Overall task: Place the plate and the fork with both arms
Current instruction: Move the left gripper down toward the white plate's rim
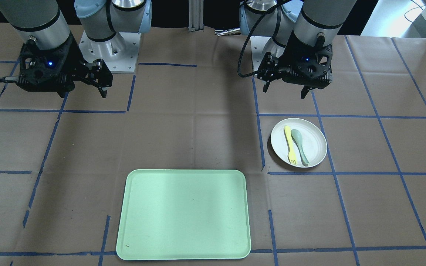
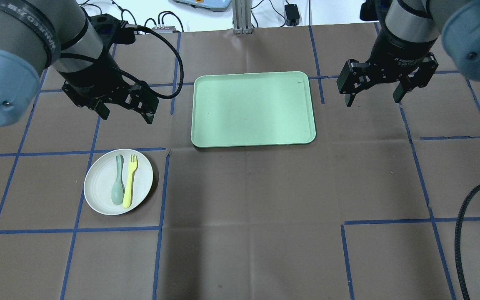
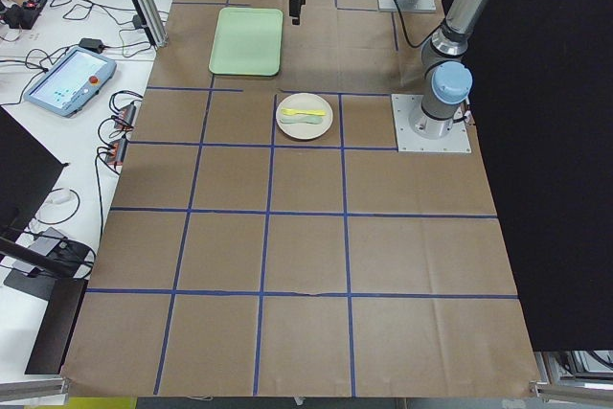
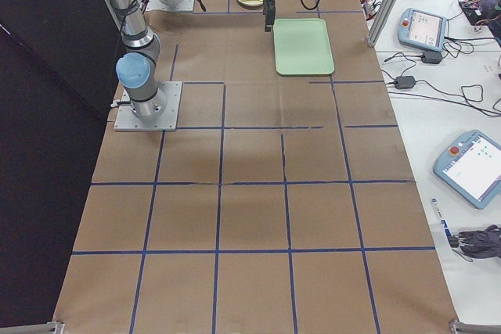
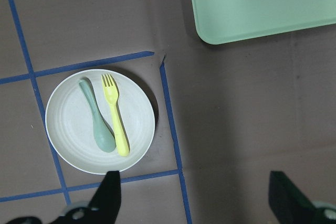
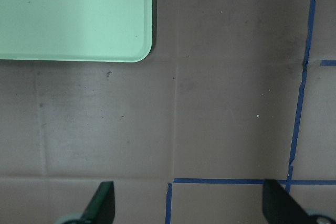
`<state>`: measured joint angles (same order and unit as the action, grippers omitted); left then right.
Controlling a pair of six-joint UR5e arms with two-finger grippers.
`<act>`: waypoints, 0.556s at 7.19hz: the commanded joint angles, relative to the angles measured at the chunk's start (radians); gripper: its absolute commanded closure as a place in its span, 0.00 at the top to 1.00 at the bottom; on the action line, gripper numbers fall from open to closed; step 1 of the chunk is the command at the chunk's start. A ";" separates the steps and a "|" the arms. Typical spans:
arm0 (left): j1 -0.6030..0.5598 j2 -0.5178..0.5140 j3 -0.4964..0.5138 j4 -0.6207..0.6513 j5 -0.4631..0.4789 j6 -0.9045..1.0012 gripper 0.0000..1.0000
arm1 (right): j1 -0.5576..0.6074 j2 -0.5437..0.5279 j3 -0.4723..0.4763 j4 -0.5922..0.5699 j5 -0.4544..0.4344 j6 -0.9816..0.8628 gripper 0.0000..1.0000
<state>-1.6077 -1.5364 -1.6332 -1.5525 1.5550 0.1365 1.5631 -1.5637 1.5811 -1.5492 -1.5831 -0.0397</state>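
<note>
The off-white plate (image 2: 98, 196) lies on the table in front of my left arm. It also shows in the front view (image 1: 314, 142) and the left wrist view (image 5: 68, 124). The pale yellow fork (image 2: 130, 181) lies on the plate, side by side with a grey-green spoon (image 2: 118, 185). My left gripper (image 2: 126, 118) is open and empty and hangs above the table near the plate. My right gripper (image 2: 373, 101) is open and empty, just right of the tray's far right corner.
The pale green tray (image 2: 252, 108) lies empty at the middle of the table's far side, between the two grippers. Blue tape lines mark a grid on the brown table cover. A black cable (image 2: 465, 233) hangs at the near right.
</note>
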 commanded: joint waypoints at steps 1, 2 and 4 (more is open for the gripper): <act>0.000 0.007 -0.014 0.000 -0.001 0.003 1.00 | -0.002 0.001 0.000 0.000 -0.001 -0.002 1.00; 0.000 0.004 -0.016 0.002 -0.001 0.005 1.00 | -0.002 0.001 0.000 0.001 -0.001 -0.002 1.00; 0.002 0.004 -0.022 0.002 -0.001 0.005 1.00 | -0.002 0.001 0.000 0.001 -0.001 -0.002 1.00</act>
<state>-1.6071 -1.5324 -1.6532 -1.5510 1.5534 0.1409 1.5617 -1.5631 1.5815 -1.5486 -1.5845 -0.0413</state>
